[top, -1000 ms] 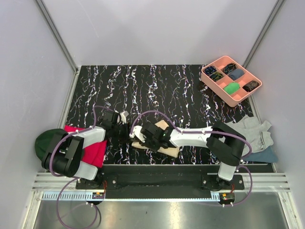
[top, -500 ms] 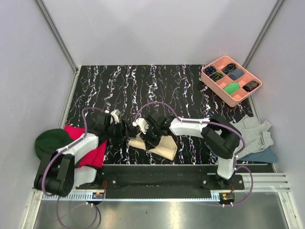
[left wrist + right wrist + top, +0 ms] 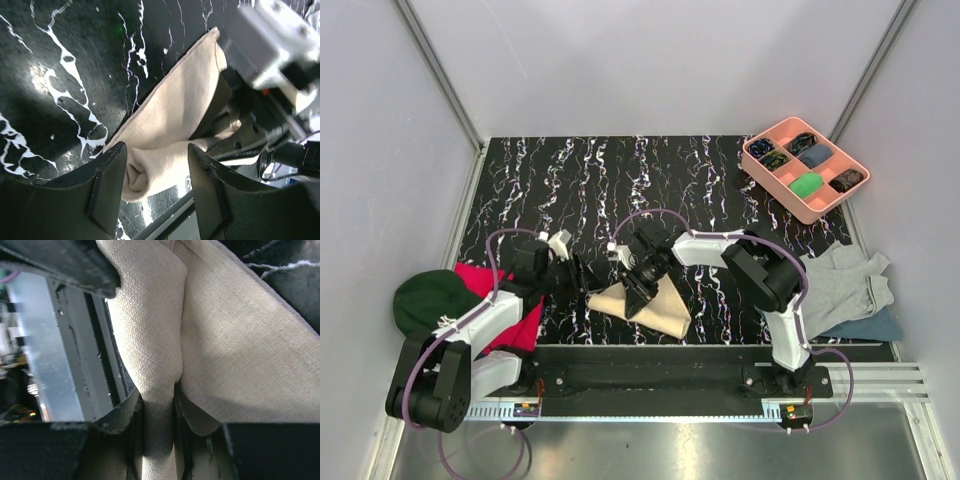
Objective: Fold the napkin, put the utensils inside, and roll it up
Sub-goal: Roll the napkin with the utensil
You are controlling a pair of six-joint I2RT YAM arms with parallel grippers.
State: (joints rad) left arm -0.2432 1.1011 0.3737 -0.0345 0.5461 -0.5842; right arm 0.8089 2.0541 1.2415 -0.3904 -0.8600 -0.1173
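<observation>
We are looking down on a black table (image 3: 570, 180) veined with white, pale grey walls (image 3: 650, 60) closing it in on three sides. At the far right corner sits a pink tray (image 3: 810, 212) with small items in its compartments. On the left lie a red cloth (image 3: 520, 320) and a dark green hat (image 3: 425, 298); on the right, a grey cloth (image 3: 845, 280) and a blue cloth (image 3: 875, 328).

Now to the napkin (image 3: 665, 310): it lies bunched at the near edge, about midway between the two arms. Its long axis runs left to right, and the right end slants a little toward us.

The left gripper (image 3: 582, 275) meets its left end. From the left wrist we see the fingers standing apart, with the napkin's rounded, rolled end between them. The right gripper (image 3: 632, 300) comes down on the middle, and from the right wrist we see its fingers (image 3: 131, 415) pinched tight on a raised fold of the beige weave. We cannot make out any utensils.
</observation>
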